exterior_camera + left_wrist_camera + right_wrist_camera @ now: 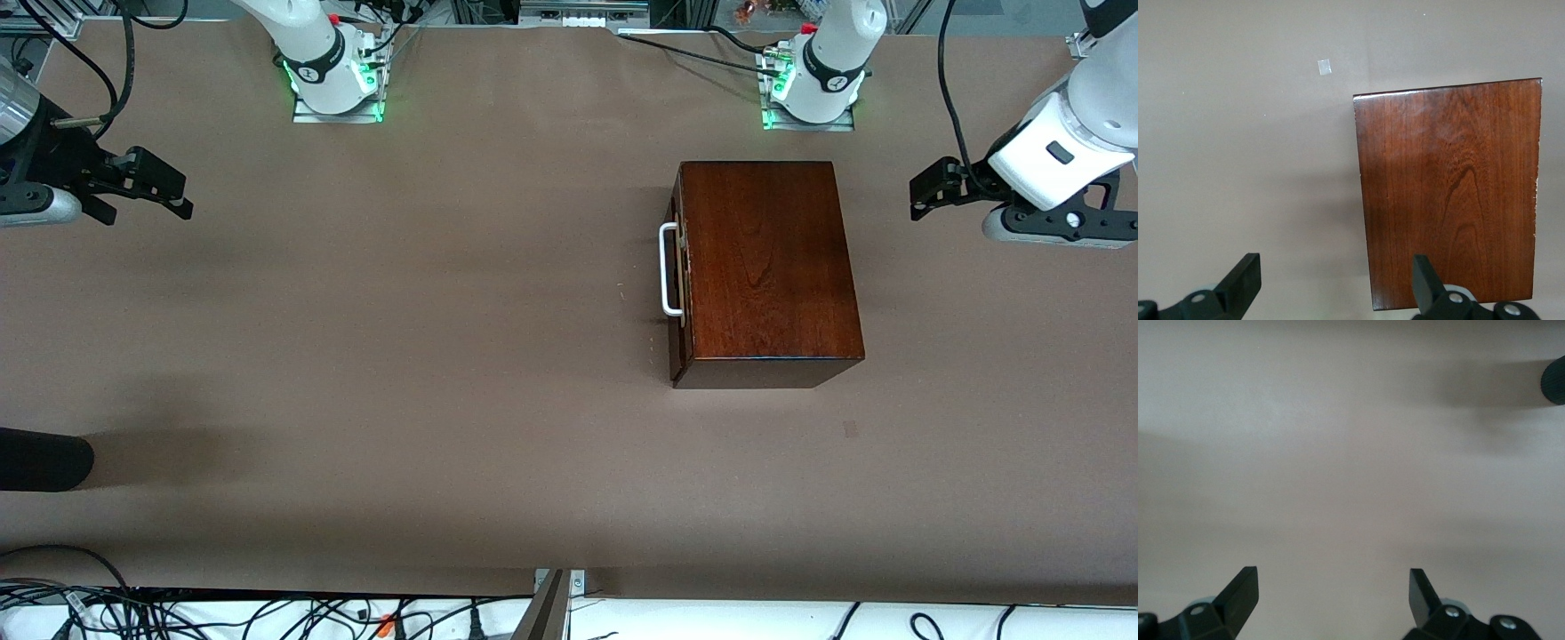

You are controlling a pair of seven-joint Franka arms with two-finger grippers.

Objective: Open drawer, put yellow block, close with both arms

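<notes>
The dark mahogany box (769, 267) stands on the table near the left arm's base. Its drawer is closed, and the white bar handle (669, 269) faces the right arm's end of the table. The left wrist view shows the box's top (1451, 193). The yellow block is out of view. My left gripper (921, 197) is open and empty over the table, beside the box toward the left arm's end; its fingertips (1246, 277) show in the left wrist view. My right gripper (180, 196) is open and empty over bare table at the right arm's end, apart from the box.
A black rounded object (44, 462) reaches in over the table edge at the right arm's end, nearer to the front camera; it also shows in the right wrist view (1555, 380). A small pale square mark (1324, 66) lies on the brown table (444, 356) near the box.
</notes>
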